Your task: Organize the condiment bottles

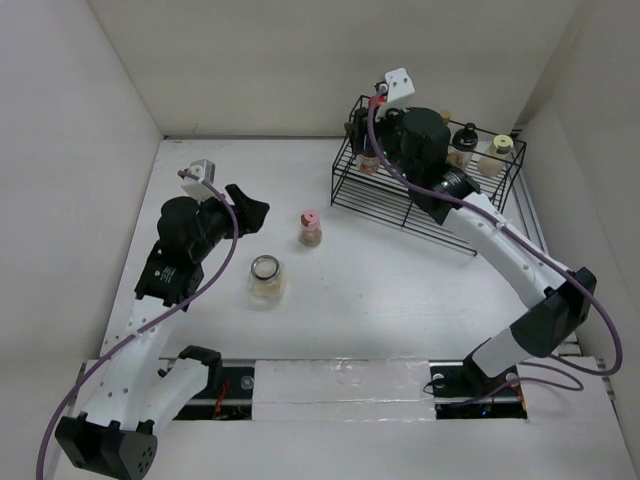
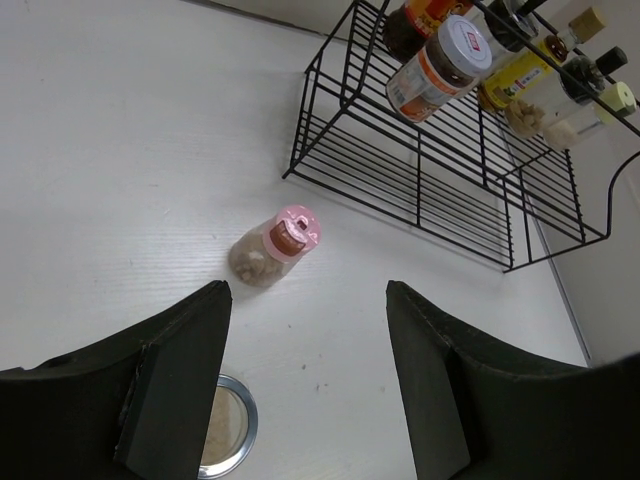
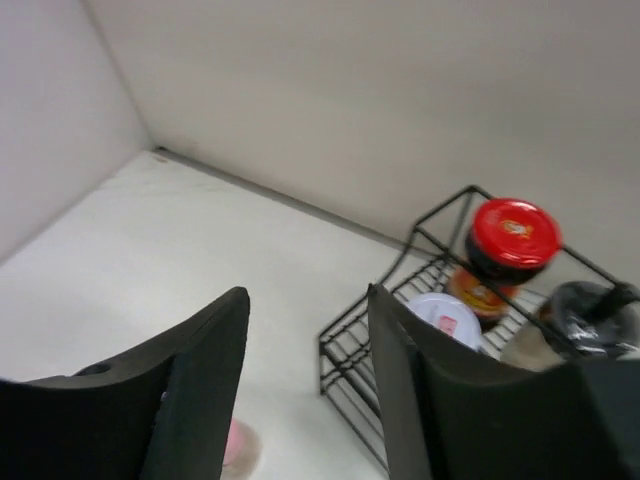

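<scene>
- Already in the black wire rack (image 1: 400, 205): most of the condiment bottles (image 1: 370, 162), among them a red-capped jar (image 3: 512, 240), a white-lidded jar (image 3: 445, 318), a black-capped bottle (image 1: 465, 140) and a yellow-green-capped bottle (image 1: 497, 150).
- Outside the rack, on the table (image 1: 400, 300) off its left end: a pink-capped jar (image 1: 311, 229), upright and near the rack; farther from the rack, a squat silver-lidded jar (image 1: 266, 278), also upright.
- Beyond the pink-capped jar from the rack, almost over the silver-lidded jar: left gripper (image 2: 305, 370), jaws part open, nothing between them.
- Above the rack's left end: right gripper (image 3: 305, 380), jaws likewise part open and empty.
- By the look of them: hard, smooth walls, glass or stiff plastic; light for their size; rigid under a squeeze, yet apt to slip or tip, and breakable if dropped.
- Best taken across the body just below the cap, fingers straddling from above; for the silver-lidded jar, close to full opening because of its wider girth.
- Probably next: pink-capped jar lifted clear of the rack's wire rim and set upright in a free spot.
</scene>
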`<state>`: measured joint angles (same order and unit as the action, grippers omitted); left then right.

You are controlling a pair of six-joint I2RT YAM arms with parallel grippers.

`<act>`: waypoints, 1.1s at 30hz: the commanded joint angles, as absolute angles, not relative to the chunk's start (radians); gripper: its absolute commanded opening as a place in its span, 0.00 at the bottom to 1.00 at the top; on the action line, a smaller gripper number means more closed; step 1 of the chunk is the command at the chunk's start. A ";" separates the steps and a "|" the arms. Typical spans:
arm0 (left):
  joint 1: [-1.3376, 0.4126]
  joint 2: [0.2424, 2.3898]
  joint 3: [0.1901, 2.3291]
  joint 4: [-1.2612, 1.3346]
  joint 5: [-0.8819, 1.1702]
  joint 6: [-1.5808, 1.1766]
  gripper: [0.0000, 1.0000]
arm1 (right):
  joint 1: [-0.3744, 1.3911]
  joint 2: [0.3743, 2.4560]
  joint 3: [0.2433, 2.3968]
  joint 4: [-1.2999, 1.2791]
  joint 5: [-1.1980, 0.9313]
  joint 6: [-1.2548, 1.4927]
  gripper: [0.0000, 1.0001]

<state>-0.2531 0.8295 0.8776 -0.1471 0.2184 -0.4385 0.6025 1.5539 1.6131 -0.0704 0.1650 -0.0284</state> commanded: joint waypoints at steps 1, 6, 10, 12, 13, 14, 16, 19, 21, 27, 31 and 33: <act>-0.249 0.811 0.900 -0.127 0.202 -0.436 0.59 | 0.644 1.534 1.528 0.008 0.057 0.007 0.53; -0.249 0.793 0.900 -0.127 0.163 -0.436 0.58 | 0.722 1.563 1.448 0.043 -0.008 0.051 0.28; -0.249 0.782 0.900 -0.127 0.144 -0.436 0.58 | 0.774 1.632 1.437 0.052 -0.041 0.074 0.53; -0.249 0.782 0.900 -0.127 0.144 -0.436 0.58 | 0.784 1.679 1.437 0.052 -0.031 0.074 0.74; -0.249 0.782 0.900 -0.127 0.135 -0.436 0.58 | 0.798 1.696 1.448 0.052 -0.031 0.074 0.79; -0.249 0.782 0.900 -0.127 0.135 -0.436 0.58 | 0.798 1.712 1.448 0.052 -0.031 0.074 0.82; -0.249 0.782 0.900 -0.127 0.135 -0.436 0.58 | 0.807 1.759 1.457 0.063 -0.005 0.074 0.91; -0.249 0.773 0.900 -0.127 0.135 -0.436 0.58 | 0.807 1.839 1.491 0.063 0.005 0.083 0.94; -0.249 0.773 0.900 -0.127 0.135 -0.436 0.58 | 0.816 1.882 1.520 0.043 0.023 0.083 0.94; -0.249 0.764 0.900 -0.127 0.138 -0.436 0.58 | 0.838 1.911 1.464 0.015 0.262 0.104 0.94; -0.249 0.764 0.900 -0.118 0.138 -0.436 0.58 | 0.838 1.924 1.453 0.006 0.274 0.115 0.92; -0.249 0.764 0.900 -0.118 0.138 -0.436 0.58 | 0.838 1.948 1.453 0.006 0.261 0.115 0.81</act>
